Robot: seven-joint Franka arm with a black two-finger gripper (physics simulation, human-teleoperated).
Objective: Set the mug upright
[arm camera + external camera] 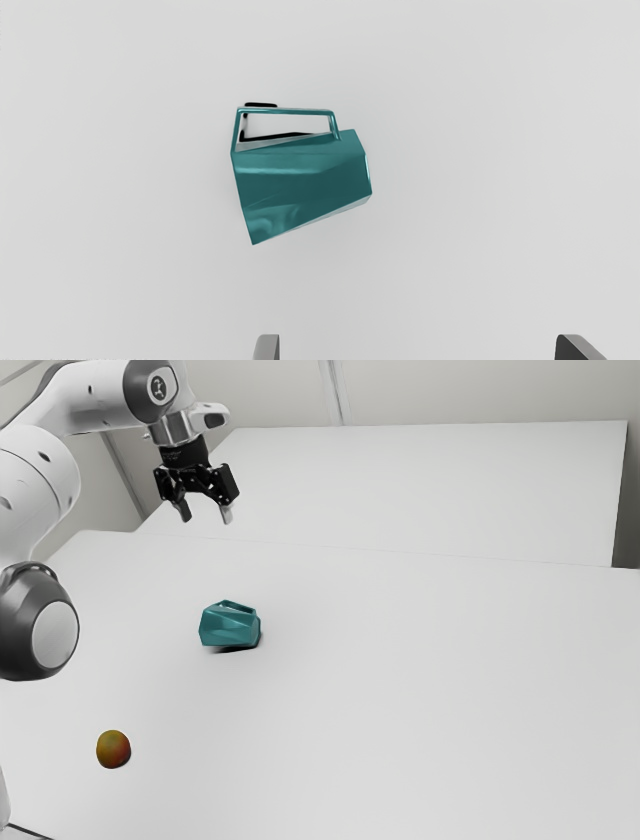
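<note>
Gripper [206, 518] w/ 2 fingers spread wide, ext. view's upper left, above white table [400, 710]. Teal mug [229, 628] on its side, left of ctr; 1 roundish fruit [114, 749], lower left.

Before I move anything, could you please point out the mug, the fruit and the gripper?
Mug [300, 175], wrist view: on the side of its body.
Fruit [113, 749], exterior view: on the middle of its skin.
Gripper [206, 517], exterior view: midway between its fingertips.
</note>
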